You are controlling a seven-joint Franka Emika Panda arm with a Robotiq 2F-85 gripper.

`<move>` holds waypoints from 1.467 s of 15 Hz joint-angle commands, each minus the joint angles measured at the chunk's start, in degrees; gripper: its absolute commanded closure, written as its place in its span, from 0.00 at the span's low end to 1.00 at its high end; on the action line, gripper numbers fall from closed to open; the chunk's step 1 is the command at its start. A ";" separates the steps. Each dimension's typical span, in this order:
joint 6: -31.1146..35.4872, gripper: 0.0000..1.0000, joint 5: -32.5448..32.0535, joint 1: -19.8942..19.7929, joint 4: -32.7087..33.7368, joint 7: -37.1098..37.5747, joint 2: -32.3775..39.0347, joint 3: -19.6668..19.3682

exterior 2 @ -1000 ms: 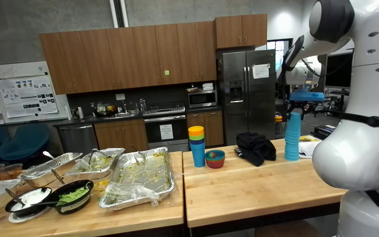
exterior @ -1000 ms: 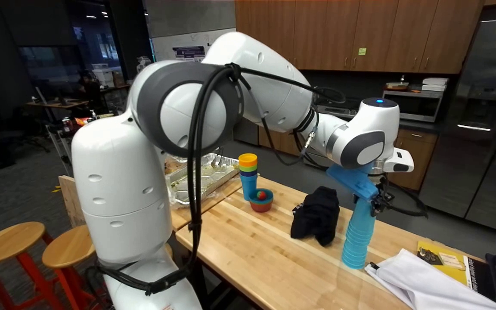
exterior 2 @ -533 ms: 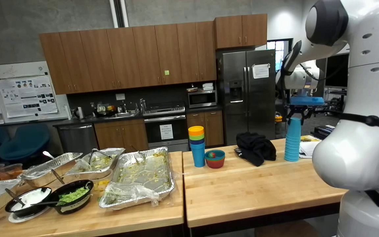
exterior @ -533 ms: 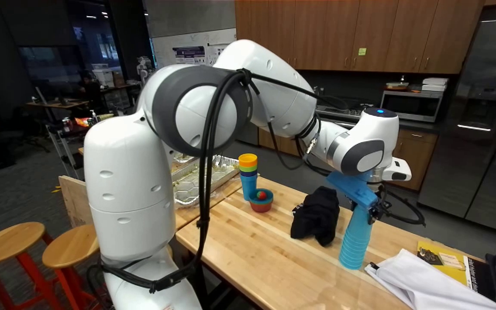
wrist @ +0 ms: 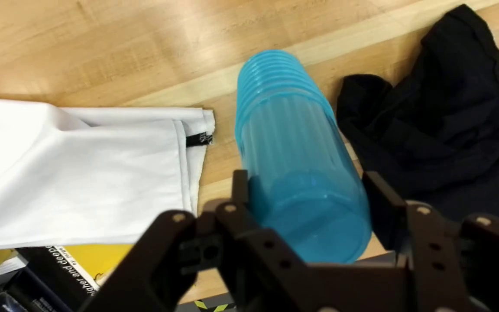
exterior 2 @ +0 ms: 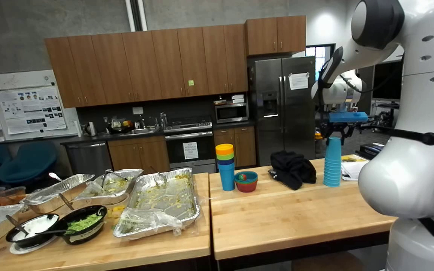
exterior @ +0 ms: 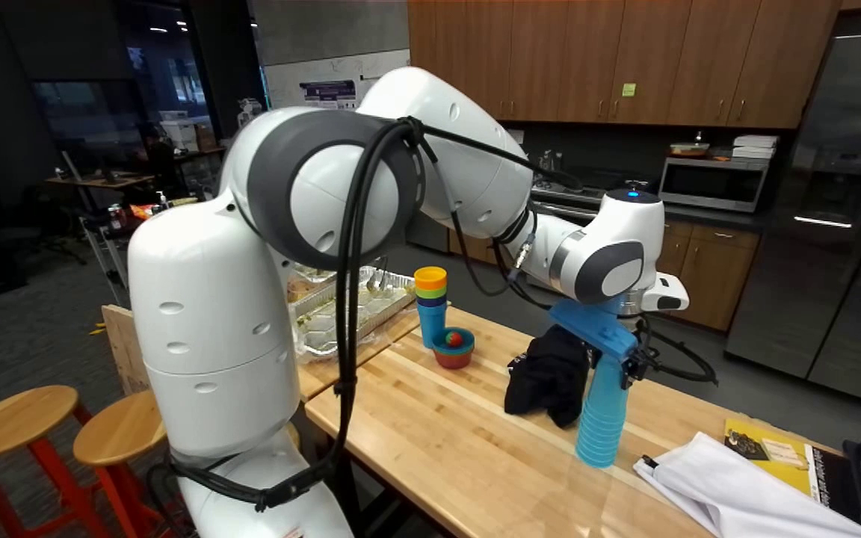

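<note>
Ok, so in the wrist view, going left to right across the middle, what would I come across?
White cloth, stack of blue cups between the fingers, black cloth.

One gripper (wrist: 308,186), two fingers (wrist: 239,190), one light-blue cup stack (wrist: 299,162) between them; exact count inside that stack unclear.
Wrist view: left of the fingers one white cloth (wrist: 89,177) plus at least one book (wrist: 59,271); right of the fingers one black cloth (wrist: 440,130). In both exterior views, past that cloth from the fingers: one multicolour cup stack (exterior 2: 225,169), four colours showing, and at least two small nested bowls (exterior 2: 247,187) with one strawberry-like piece (exterior: 454,340). Well apart from the fingers: at least three foil trays (exterior 2: 193,195), two black bowls (exterior 2: 85,238), at least two stools (exterior: 16,422), one microwave (exterior 2: 231,113), one fridge (exterior 2: 296,113). Under the fingers one wooden tabletop (exterior 2: 277,226); one second tabletop (exterior 2: 171,246) adjoins.
</note>
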 commanded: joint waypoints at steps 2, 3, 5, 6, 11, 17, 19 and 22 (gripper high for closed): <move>0.87 0.61 -2.62 1.22 -5.88 1.85 -4.47 0.94; 0.94 0.61 -2.57 1.46 -6.88 2.06 -5.19 1.21; -0.45 0.61 -1.10 1.73 -8.12 0.87 -6.41 1.66; -0.29 0.61 -1.00 1.94 -9.04 0.99 -7.02 1.90; 0.89 0.61 -2.52 2.84 -12.37 1.46 -9.45 3.00; 4.21 0.61 -7.67 3.85 -17.27 3.22 -12.30 5.38; 5.87 0.61 -9.96 4.29 -19.00 4.58 -13.46 6.62; 7.87 0.61 -12.50 4.99 -21.37 6.57 -15.00 8.55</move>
